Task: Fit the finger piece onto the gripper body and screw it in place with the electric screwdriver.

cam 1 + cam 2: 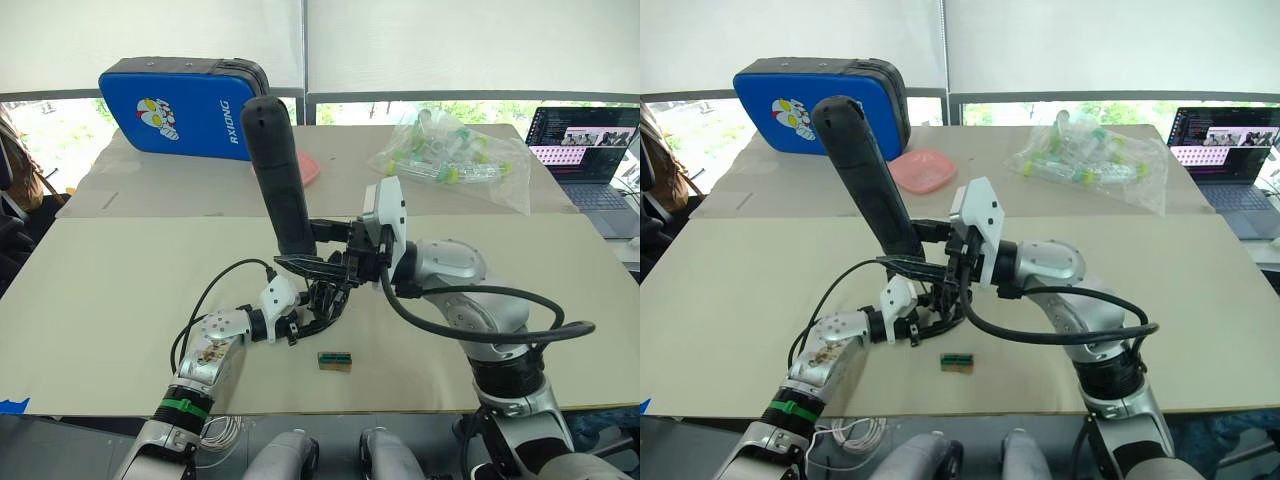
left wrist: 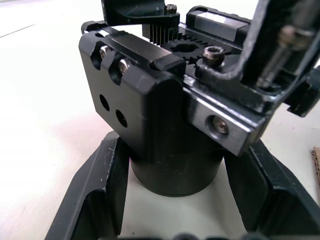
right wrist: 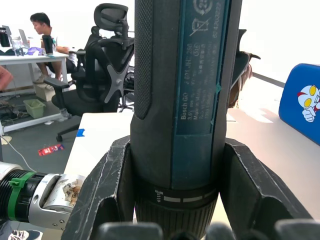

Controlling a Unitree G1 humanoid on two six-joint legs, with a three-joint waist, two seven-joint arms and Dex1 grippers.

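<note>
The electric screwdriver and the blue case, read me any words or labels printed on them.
"Bosch GO" on the electric screwdriver label; the finer lines beside it are too small to read.
"RXIONG" on the blue case, beside a cartoon figure.
The laptop screen's text is too small to read.

Bright, even daylight over my table [image 1: 120,280], coming from the windows [image 1: 60,130] behind it, which are blown out white-green. Shadows under my arms soft and faint. Near my left wrist, the gripper body [image 2: 150,100] is sharp, its screw heads catching small glints; table beyond washed pale. By my right wrist, the electric screwdriver [image 3: 180,90] label is readable, background office overexposed.
</note>
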